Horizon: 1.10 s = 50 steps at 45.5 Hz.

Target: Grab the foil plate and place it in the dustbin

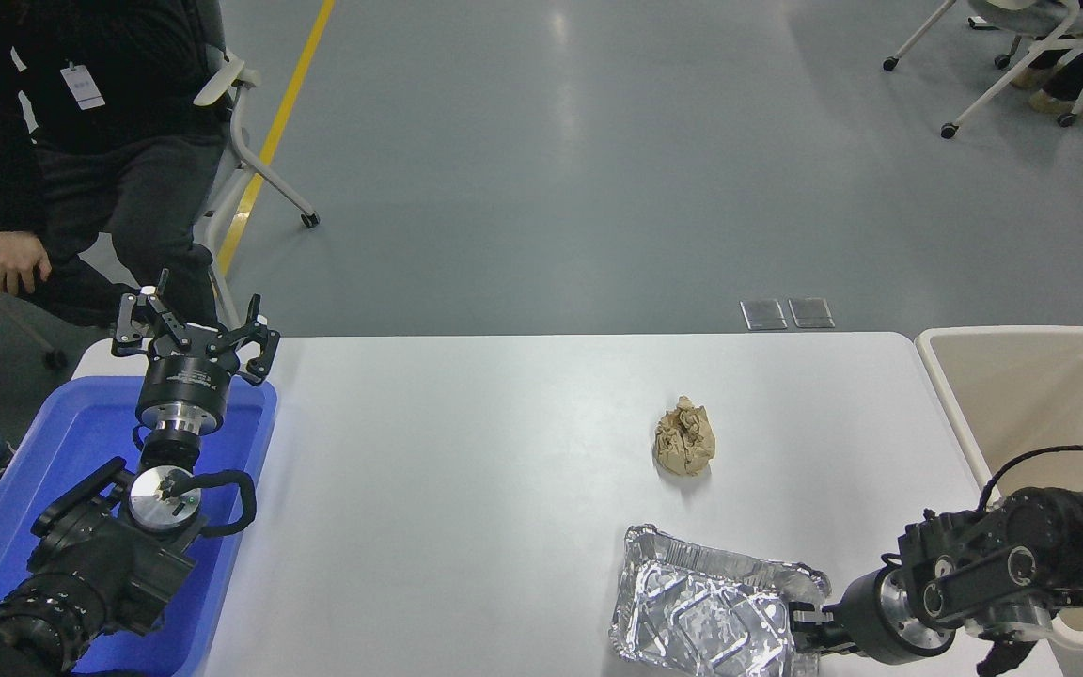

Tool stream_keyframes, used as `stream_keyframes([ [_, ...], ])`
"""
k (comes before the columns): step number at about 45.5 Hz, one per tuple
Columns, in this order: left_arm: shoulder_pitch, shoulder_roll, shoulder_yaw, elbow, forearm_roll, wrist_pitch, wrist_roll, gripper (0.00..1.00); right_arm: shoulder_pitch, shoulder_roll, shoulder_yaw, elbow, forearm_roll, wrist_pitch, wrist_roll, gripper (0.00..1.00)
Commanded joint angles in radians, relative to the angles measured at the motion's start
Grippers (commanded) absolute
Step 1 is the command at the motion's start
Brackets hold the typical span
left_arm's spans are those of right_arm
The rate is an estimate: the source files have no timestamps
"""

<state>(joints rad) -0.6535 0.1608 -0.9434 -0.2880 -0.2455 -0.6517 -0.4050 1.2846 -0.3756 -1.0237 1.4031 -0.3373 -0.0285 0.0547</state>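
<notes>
The foil plate (701, 616) is a shiny silver rectangular tray lying at the table's front edge, right of the middle. My right gripper (803, 628) comes in from the lower right and sits low at the plate's right rim, touching or just overlapping it. Its tips are dark and small against the foil. The dustbin (1030, 395) is a beige rectangular bin standing off the table's right end, beside my right arm. My left gripper (194, 337) is parked open above the far end of the blue tray at the lower left.
A crumpled tan paper ball (684, 438) lies on the white table (466, 451) behind the foil plate. A blue tray (71, 442) sits at the left edge. A person in dark clothes (81, 141) sits at the far left, with chairs on the floor behind.
</notes>
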Motion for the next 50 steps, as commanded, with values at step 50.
stream_keyframes([
  [50,0.0,0.0,0.0,0.0,0.002,0.0,0.0,0.99,1.133,-0.243,-0.463,0.289,-0.108,0.634,0.025,0.0],
])
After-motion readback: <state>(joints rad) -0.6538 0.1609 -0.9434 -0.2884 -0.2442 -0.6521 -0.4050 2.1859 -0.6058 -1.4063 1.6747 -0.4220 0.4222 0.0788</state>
